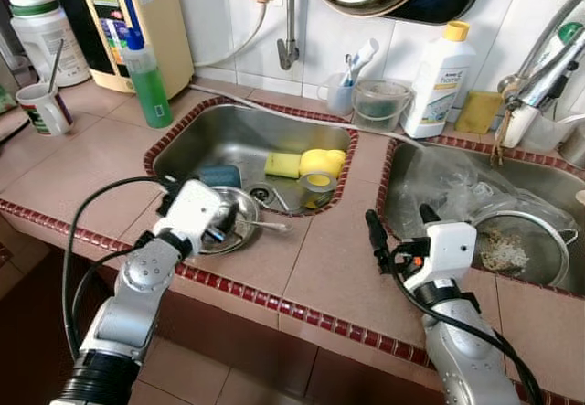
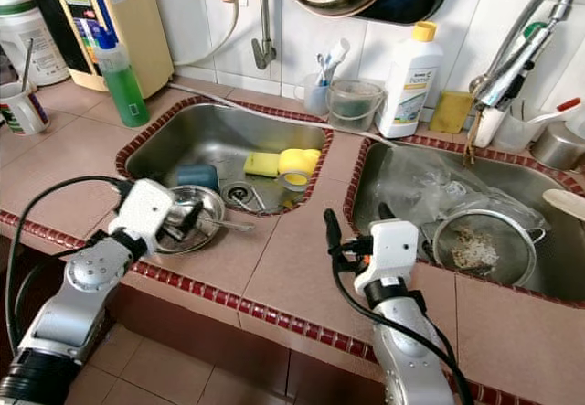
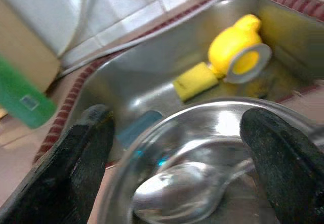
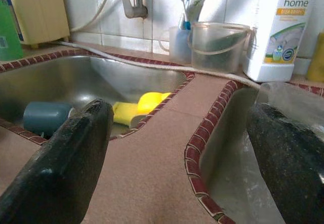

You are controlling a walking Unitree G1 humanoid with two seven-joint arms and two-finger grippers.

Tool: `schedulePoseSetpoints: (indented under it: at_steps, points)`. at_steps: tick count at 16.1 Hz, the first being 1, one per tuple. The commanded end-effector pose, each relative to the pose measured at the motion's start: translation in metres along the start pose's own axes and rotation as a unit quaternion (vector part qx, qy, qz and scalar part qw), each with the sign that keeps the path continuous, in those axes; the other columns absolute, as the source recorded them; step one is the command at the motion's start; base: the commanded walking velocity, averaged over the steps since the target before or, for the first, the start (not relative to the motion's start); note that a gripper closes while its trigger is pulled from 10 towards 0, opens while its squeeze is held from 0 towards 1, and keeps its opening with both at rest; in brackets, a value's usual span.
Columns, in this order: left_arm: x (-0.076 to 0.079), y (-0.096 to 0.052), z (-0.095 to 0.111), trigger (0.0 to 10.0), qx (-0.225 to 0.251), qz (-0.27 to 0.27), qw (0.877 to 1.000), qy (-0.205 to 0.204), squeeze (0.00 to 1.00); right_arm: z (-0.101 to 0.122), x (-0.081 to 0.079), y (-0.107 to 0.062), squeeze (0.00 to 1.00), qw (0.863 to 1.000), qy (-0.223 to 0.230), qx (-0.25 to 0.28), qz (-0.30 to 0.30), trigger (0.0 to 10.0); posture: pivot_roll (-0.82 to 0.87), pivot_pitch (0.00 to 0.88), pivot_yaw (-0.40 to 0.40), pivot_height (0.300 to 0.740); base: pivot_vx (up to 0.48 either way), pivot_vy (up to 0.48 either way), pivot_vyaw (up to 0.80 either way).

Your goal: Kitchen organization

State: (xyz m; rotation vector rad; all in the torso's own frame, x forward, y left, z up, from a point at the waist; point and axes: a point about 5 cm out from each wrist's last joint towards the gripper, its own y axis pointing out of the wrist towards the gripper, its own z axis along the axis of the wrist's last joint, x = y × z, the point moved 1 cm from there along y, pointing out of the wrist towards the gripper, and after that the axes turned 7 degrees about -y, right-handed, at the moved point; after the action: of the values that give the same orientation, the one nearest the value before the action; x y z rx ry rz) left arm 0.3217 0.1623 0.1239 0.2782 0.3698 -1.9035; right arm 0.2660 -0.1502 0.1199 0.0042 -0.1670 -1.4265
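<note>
**Left arm over the steel bowl at the sink's lip**

Nearest me, my left gripper (image 1: 222, 229) has its fingers spread wide either side of the steel bowl (image 1: 239, 215), which sits on the tiled counter at the near edge of the left sink (image 1: 228, 140). A spoon (image 1: 267, 225) lies in the bowl, handle running toward the right sink (image 1: 548, 186). I judge the left arm nearer; the bowl's rim lies just ahead between its fingers. My right gripper (image 1: 400, 226) hovers open over the counter between the sinks. On the white bottle (image 4: 283, 27) behind the right sink I read "Amway home" and "DISH DROPS".
</note>
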Motion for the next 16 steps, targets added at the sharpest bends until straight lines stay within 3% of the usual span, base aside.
schedulePoseSetpoints:
  at_steps: [1, 5, 9, 16]
  points:
    - [0.003, -0.001, 0.005, 10.0, 0.009, -0.020, 1.000, 0.016, 0.00, 0.006, 0.003, -0.001, 0.00, 1.000, 0.003, 0.008, -0.007, 10.0, -0.16, 0.006, 0.027, 0.740, 0.000, 0.000, 0.00]
    - [0.006, -0.003, 0.009, 10.0, 0.011, -0.065, 0.997, 0.039, 0.00, 0.008, 0.003, 0.000, 0.00, 1.000, 0.008, 0.010, -0.009, 10.0, -0.16, 0.000, 0.033, 0.740, 0.000, 0.000, 0.00]
    - [0.000, -0.003, 0.006, 10.0, 0.001, -0.065, 0.997, 0.051, 0.00, 0.008, 0.003, 0.000, 0.00, 1.000, 0.012, 0.010, -0.009, 10.0, -0.16, 0.000, 0.033, 0.740, 0.000, 0.000, 0.00]
    - [-0.021, -0.007, 0.003, 10.0, -0.036, -0.085, 0.992, 0.085, 0.00, 0.008, 0.003, -0.003, 0.00, 1.000, 0.020, 0.009, -0.010, 10.0, -0.16, 0.000, 0.036, 0.740, 0.000, 0.000, 0.00]
